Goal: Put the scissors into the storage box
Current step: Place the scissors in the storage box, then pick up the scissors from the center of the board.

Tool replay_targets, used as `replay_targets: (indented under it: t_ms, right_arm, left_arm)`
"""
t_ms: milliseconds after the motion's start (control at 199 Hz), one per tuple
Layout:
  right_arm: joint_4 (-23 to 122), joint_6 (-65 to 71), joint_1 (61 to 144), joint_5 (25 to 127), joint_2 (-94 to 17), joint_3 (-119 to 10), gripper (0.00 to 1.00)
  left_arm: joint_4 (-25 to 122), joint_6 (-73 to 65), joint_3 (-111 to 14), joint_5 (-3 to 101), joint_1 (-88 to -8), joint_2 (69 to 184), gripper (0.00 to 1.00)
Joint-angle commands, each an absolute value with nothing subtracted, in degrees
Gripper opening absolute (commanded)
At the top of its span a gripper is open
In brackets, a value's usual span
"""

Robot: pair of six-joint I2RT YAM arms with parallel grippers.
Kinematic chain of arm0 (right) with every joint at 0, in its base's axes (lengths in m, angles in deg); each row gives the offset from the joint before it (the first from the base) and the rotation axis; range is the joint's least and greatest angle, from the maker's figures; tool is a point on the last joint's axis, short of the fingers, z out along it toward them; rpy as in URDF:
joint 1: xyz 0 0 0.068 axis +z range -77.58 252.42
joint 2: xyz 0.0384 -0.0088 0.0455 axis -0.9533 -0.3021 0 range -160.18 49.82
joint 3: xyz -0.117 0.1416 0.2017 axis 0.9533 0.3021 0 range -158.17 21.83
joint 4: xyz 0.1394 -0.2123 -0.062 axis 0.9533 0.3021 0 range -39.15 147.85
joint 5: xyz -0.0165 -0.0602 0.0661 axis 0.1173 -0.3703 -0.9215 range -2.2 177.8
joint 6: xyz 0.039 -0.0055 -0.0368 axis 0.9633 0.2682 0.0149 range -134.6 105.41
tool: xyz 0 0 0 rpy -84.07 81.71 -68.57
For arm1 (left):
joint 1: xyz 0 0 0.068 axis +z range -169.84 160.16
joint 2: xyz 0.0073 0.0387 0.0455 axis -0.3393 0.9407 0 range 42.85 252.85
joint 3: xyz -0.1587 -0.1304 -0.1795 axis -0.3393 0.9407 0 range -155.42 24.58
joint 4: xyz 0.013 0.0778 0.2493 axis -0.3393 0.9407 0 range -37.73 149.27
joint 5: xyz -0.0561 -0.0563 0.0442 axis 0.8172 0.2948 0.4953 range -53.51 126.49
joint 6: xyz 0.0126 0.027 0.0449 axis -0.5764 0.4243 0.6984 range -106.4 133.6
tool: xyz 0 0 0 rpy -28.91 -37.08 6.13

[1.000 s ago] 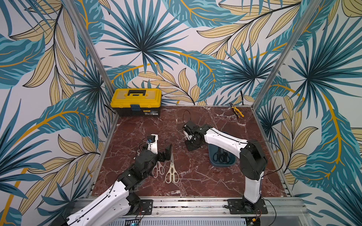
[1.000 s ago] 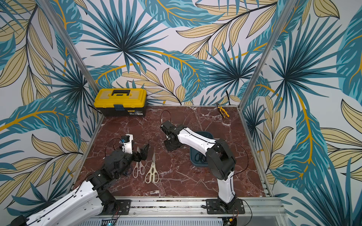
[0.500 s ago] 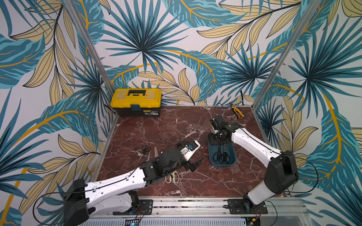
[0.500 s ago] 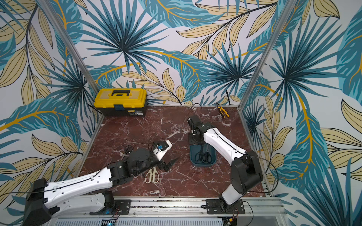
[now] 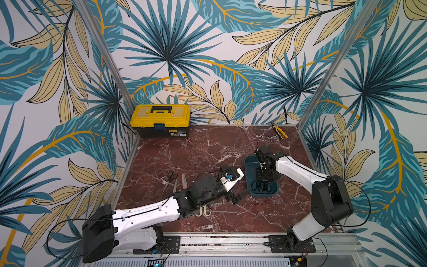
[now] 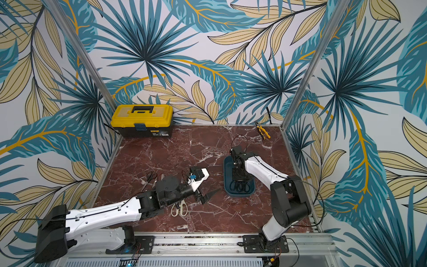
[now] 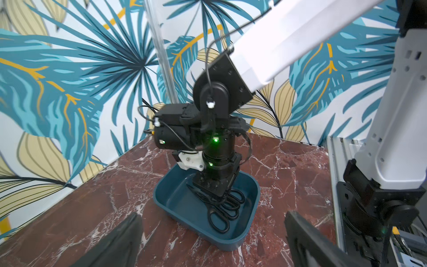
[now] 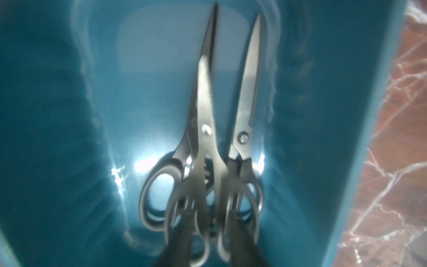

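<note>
The dark teal storage box [image 5: 249,161] [image 6: 227,166] [image 7: 175,196] stands right of centre with black-handled scissors [image 5: 261,187] [image 6: 240,186] [image 7: 221,215] [image 8: 205,115] lying inside. My right gripper [image 5: 261,181] [image 8: 212,245] points down into the box, its blurred fingers [image 8: 242,245] slightly apart on either side of the top pair's handles. My left gripper [image 5: 241,195] [image 6: 209,195] [image 7: 212,213] hovers open and empty just left of the box. Cream-handled shears [image 5: 203,211] [image 6: 179,209] lie partly under my left arm. A small black-handled pair [image 5: 171,176] lies further left.
A yellow-and-black toolbox [image 5: 161,120] stands at the back left corner. Yellow-handled pliers [image 5: 280,133] lie at the back right. A steel blade [image 5: 175,185] shows beside the shears, its handle hidden by my left arm. Metal rails edge the marble top.
My right arm carried a pair of scissors from mid-table to the box and lowered it in; its fingers have parted. My left arm swung from the left-hand scissors towards the box.
</note>
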State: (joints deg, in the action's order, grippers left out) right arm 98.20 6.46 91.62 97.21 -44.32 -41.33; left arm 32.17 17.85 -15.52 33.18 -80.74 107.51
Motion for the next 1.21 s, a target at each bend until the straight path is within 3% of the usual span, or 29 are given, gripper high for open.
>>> replay_targets:
  t_ms: [0, 171, 241, 312, 498, 659, 1202]
  right_arm:
    - [97.50, 7.00, 91.52, 98.19, -43.40, -41.54, 0.47]
    - [98.05, 7.85, 94.28, 98.81, -38.95, -43.39, 0.51]
    - [99.10, 8.40, 98.68, 96.89, -38.23, -45.67, 0.52]
    - [99.88, 9.28, 105.29, 94.43, -39.24, -48.46, 0.52]
    - [100.58, 6.38, 122.55, 75.18, -50.57, -57.02, 0.52]
    - [108.68, -1.22, 130.41, 66.68, -62.12, -66.64, 0.55]
    - [117.97, 5.93, 133.76, 72.97, -82.32, -87.16, 0.58]
  left_arm:
    - [29.98, 14.36, -11.03, 25.55, -77.93, 102.15, 1.00]
    - [35.83, 8.10, -4.21, 5.01, -72.95, 89.92, 1.00]
    - [45.21, 0.26, -2.75, -5.53, -69.48, 84.95, 1.00]
    - [55.66, -7.79, -1.27, -9.73, -65.06, 80.44, 1.00]
    - [72.71, -19.12, 2.86, -11.11, -58.89, 69.65, 1.00]
    - [80.09, -23.91, 4.87, -13.55, -57.89, 64.28, 1.00]
    - [74.51, -21.98, 7.82, -9.51, -57.72, 64.90, 1.00]
